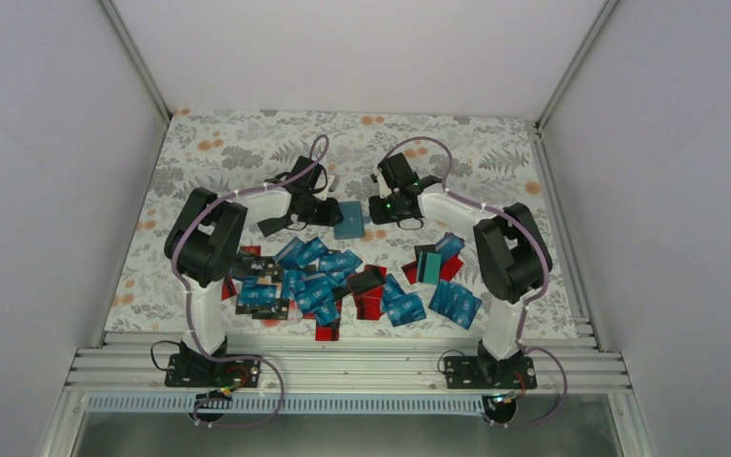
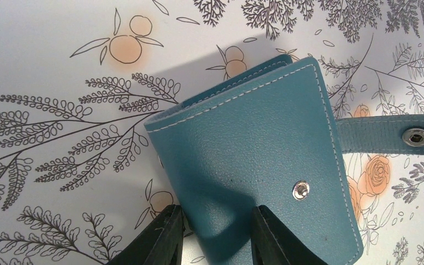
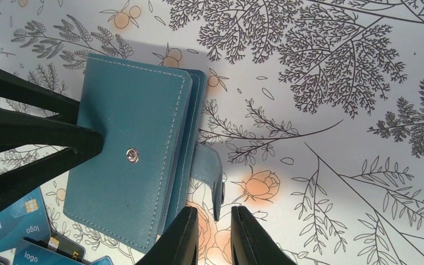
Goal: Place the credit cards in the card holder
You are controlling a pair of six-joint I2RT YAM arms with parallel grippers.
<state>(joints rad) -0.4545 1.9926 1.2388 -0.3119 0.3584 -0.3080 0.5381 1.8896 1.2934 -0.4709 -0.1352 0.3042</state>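
Note:
The teal-blue card holder (image 1: 349,219) (image 3: 127,165) lies folded on the floral cloth, its snap strap (image 3: 212,171) (image 2: 386,135) undone and sticking out. My left gripper (image 1: 331,215) (image 2: 216,221) is part open at the card holder (image 2: 254,160), one finger on each side of its near edge. My right gripper (image 1: 373,209) (image 3: 214,218) stands on the other side with its jaws a narrow gap apart. The strap's free end hangs between the fingertips without touching either. The credit cards (image 1: 324,276) lie scattered in a heap nearer the arm bases, mostly blue, some red and black.
White walls enclose the cloth on three sides. A smaller cluster of cards (image 1: 443,281) lies at the right, including a teal one. A few blue cards (image 3: 11,221) show at the lower left of the right wrist view, beside the left gripper's dark fingers (image 3: 33,138).

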